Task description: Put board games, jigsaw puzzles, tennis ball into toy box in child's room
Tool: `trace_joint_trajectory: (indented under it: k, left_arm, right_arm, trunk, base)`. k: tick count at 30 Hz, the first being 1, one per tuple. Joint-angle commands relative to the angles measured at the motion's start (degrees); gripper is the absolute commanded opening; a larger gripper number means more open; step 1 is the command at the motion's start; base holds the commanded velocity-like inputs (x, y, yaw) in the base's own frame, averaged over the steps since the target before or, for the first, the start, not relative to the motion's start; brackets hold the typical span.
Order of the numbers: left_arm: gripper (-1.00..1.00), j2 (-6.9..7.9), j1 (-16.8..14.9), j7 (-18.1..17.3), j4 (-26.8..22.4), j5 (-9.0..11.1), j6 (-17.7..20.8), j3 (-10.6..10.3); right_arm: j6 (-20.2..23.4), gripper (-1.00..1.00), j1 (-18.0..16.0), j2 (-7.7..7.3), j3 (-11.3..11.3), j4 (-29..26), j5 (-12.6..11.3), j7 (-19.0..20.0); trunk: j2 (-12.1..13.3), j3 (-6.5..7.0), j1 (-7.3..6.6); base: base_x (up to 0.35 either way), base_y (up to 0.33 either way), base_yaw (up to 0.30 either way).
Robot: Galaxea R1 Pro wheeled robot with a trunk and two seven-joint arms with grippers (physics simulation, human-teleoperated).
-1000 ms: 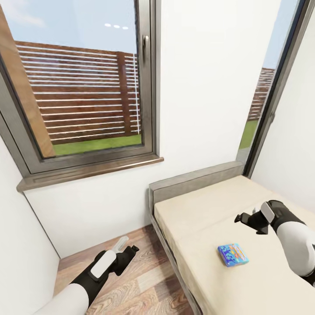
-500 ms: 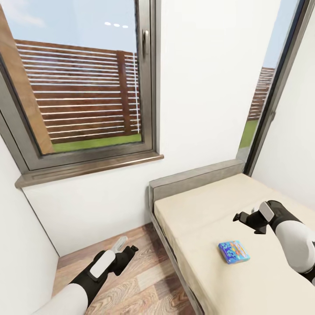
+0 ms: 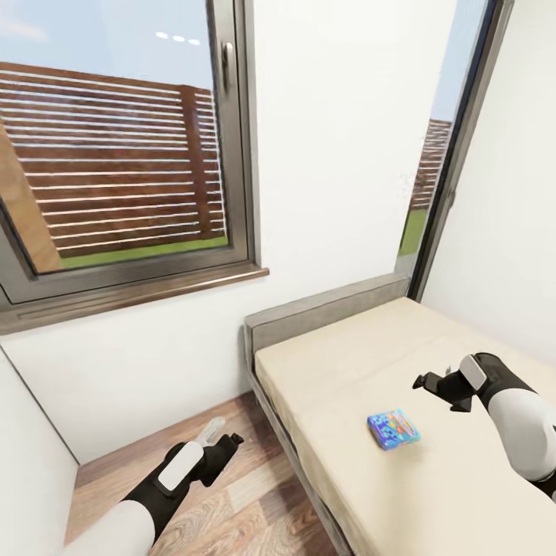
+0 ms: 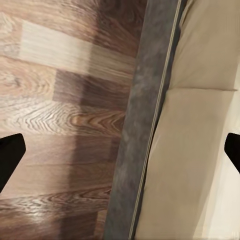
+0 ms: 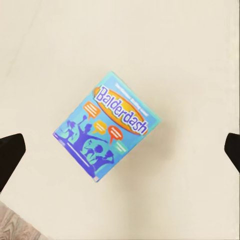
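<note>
Lying flat on the bare bed [image 3: 432,494], the blue board game [image 3: 393,428] sits beneath the released right gripper [image 3: 434,384].

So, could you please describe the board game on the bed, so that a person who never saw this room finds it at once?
Look at the bed with the cream mattress, under the narrow window by the grey headboard. A small flat box lies alone on the mattress, near the floor-side edge: the board game. It is bright blue, with "Balderdash" printed on an orange oval and cartoon figures.
</note>
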Motion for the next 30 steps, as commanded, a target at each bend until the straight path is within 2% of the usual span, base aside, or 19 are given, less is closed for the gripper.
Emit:
trace_joint_trajectory:
  k: [1,11,19,30]
  left_arm:
    - [1.00,0.04,-0.03,0.46,-0.12,0.49,0.00,-0.25]
    - [1.00,0.04,-0.03,0.46,-0.12,0.47,0.00,-0.25]
    - [1.00,0.04,-0.03,0.46,-0.12,0.50,0.00,-0.25]
    - [1.00,0.05,-0.03,0.46,-0.12,0.49,0.00,-0.25]
  right_arm:
    - [0.23,1.00,-0.05,0.02,-0.32,-0.07,0.06,-0.11]
    - [0.24,1.00,-0.05,0.13,-0.32,-0.10,0.02,0.06]
    - [0.24,1.00,-0.04,0.32,-0.37,-0.10,0.04,0.53]
    - [0.18,1.00,0.08,0.40,-0.10,-0.10,0.12,3.62]
  trunk:
    - [-0.45,-0.24,0.22]
    - [-4.46,-2.04,2.42]
    - [-7.67,-3.47,4.17]
    - [-12.08,-5.45,6.59]
  base:
    - [0.000,0.000,-0.270]
    - [0.000,0.000,-0.160]
    - [0.000,0.000,-0.040]
    - [0.000,0.000,-0.010]
